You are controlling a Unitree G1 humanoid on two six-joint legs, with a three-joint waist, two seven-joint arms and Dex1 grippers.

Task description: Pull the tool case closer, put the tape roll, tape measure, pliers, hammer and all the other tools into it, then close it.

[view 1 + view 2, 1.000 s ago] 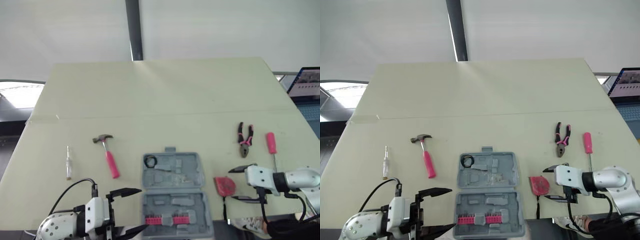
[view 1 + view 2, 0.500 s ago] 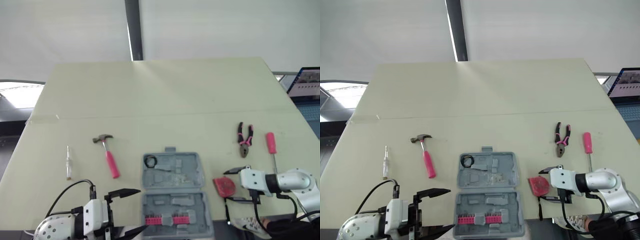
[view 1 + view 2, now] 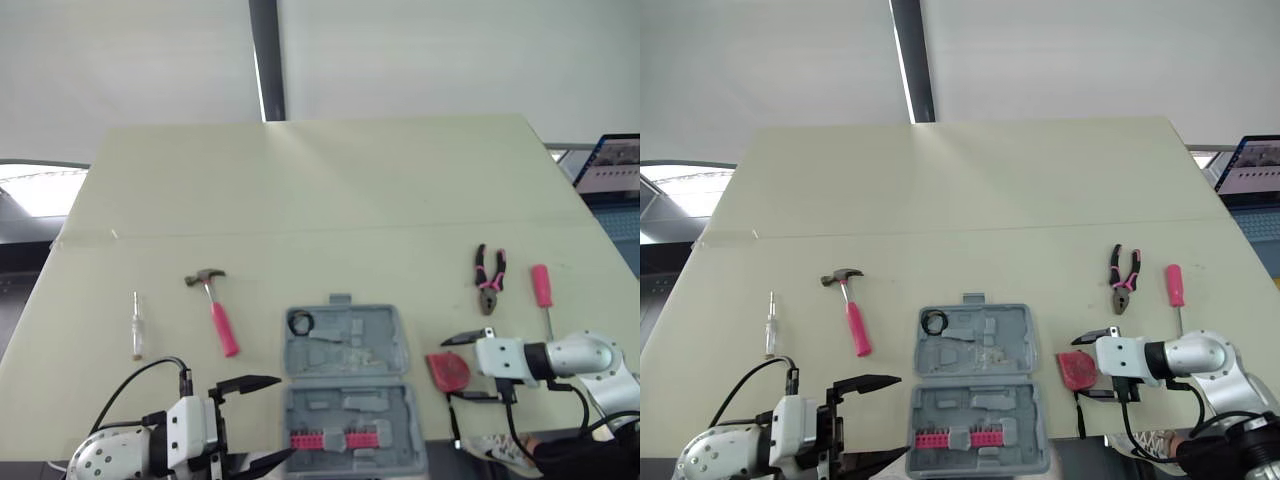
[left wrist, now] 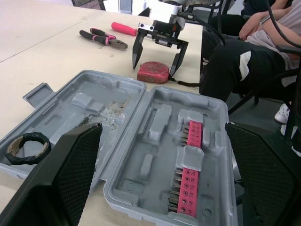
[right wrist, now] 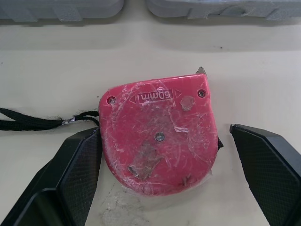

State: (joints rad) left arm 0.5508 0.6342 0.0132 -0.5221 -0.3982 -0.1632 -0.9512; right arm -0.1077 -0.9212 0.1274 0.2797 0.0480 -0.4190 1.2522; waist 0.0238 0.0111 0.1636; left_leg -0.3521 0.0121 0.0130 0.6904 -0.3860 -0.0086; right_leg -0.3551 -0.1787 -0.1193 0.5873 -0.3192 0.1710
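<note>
Pale green worktop (image 3: 330, 190), grey tool case (image 3: 345, 375) lying open near the front edge, tape roll (image 3: 300, 322) in its far half. Red tape measure (image 5: 160, 141) sits just right of the case, with the right hand (image 3: 448, 368) spread open around it. Left hand (image 3: 283, 418) is released too, by the case's left side.

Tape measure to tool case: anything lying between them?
Nothing: bare table between the tape measure and the tool case, seen in the right wrist view.

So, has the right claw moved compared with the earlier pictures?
Yes. The right claw has slid toward the robot's left, closer to the tape measure, which lies where it was. The open fingers now stand on either side of it.
</note>
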